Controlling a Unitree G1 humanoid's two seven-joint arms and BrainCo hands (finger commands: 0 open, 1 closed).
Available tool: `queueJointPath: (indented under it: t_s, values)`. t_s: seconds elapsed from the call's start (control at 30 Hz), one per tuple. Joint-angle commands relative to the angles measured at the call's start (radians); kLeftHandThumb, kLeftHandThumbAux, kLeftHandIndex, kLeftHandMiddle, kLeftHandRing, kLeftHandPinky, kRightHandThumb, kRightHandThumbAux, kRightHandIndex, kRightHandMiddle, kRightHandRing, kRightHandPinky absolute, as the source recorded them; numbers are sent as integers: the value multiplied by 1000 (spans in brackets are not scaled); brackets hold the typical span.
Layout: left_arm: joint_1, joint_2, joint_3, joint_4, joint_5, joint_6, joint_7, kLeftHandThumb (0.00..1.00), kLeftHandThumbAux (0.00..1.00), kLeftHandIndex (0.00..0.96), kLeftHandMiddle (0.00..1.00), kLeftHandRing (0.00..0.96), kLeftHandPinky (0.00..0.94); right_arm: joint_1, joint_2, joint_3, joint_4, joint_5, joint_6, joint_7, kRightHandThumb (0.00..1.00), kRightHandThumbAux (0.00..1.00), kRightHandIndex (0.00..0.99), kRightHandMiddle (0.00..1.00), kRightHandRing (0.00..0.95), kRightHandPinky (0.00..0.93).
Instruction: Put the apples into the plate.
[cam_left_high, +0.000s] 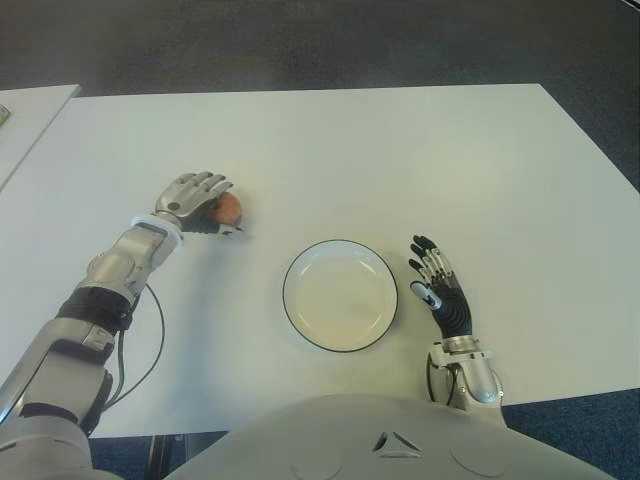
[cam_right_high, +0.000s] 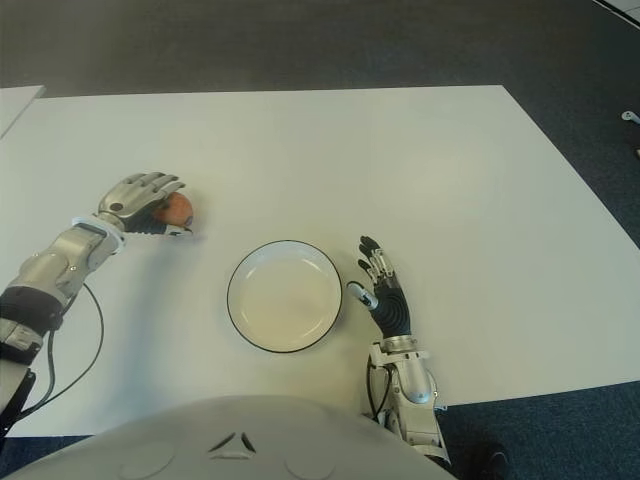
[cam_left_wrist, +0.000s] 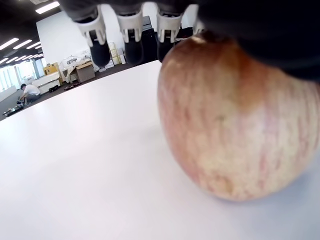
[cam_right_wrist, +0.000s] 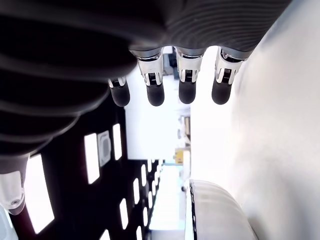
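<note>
One reddish-yellow apple (cam_left_high: 231, 208) stands on the white table (cam_left_high: 400, 170), left of and a little beyond the plate. My left hand (cam_left_high: 203, 199) is arched over it, palm against its top, fingers (cam_left_wrist: 131, 35) stretched past it and not wrapped around; the apple (cam_left_wrist: 230, 125) still sits on the tabletop. The white plate (cam_left_high: 291, 296) with a dark rim lies near the front middle and holds nothing. Just right of the plate, my right hand (cam_left_high: 440, 290) is idle, palm sideways with fingers (cam_right_wrist: 155, 90) spread.
A second white table's corner (cam_left_high: 30, 105) shows at the far left. A black cable (cam_left_high: 150, 340) loops beside my left forearm. Dark floor lies beyond the table's far edge.
</note>
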Motion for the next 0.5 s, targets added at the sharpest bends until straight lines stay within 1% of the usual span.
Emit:
queueJointPath:
  t_s: [0.03, 0.2, 0.5]
  values:
    - [36, -3, -36, 28, -12, 9, -12, 291, 259, 0, 0, 0, 5, 38, -14, -12, 74, -6, 42, 4, 47, 492, 0, 0, 0, 0]
    - [43, -7, -46, 24, -31, 20, -20, 293, 263, 0, 0, 0, 4, 35, -17, -17, 80, -4, 33, 8, 43, 500, 0, 0, 0, 0]
    - [61, -9, -55, 16, -62, 31, -30, 303, 260, 0, 0, 0, 2, 33, -17, -26, 76, -3, 40, 6, 43, 515, 0, 0, 0, 0]
